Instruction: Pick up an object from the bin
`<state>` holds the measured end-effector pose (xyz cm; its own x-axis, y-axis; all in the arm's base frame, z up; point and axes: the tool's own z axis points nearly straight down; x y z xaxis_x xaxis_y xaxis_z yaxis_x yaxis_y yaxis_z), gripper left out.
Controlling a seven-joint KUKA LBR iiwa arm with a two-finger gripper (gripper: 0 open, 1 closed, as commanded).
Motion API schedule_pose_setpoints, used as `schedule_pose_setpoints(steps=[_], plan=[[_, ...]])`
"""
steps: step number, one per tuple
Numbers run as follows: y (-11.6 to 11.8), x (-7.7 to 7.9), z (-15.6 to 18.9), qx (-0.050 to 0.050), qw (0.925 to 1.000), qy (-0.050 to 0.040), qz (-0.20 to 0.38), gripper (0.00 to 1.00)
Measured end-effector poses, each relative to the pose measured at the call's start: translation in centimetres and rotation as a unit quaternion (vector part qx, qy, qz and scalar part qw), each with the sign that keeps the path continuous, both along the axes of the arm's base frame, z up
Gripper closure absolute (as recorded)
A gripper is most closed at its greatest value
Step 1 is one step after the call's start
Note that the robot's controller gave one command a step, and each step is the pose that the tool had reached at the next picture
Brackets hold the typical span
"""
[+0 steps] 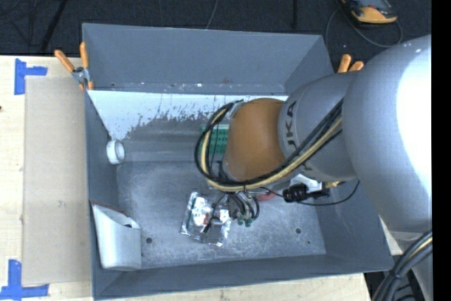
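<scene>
Few loose things lie in your bin [211,67] — start at the near edge. In the near left corner a white curled piece [116,243], like a paper cup on its side, rests against the left wall. Toward the middle of the near floor lies a crinkled clear packet [203,220] with small red and white bits inside. Your gripper [239,212] sits low over the floor at that packet's right edge; whether the claw is apart or together you cannot tell, since the wrist hides it. Above it the orange-brown wrist cover [257,141] tilts down and left, dark cables [202,155] looping round it, and the grey arm [380,130] comes in over the right rim. Farther back — a green thing [220,141] peeks out at the cover's left, and a small white cylinder [115,150] lies by the left wall, at the foot of the far slope.
</scene>
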<state>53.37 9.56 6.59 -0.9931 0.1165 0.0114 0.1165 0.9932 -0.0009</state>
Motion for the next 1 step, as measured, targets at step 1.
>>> schedule_pose_setpoints(steps=[1], plan=[[-0.14,0.33,0.35,0.0,1.0,-0.0043,-0.001,1.0]])
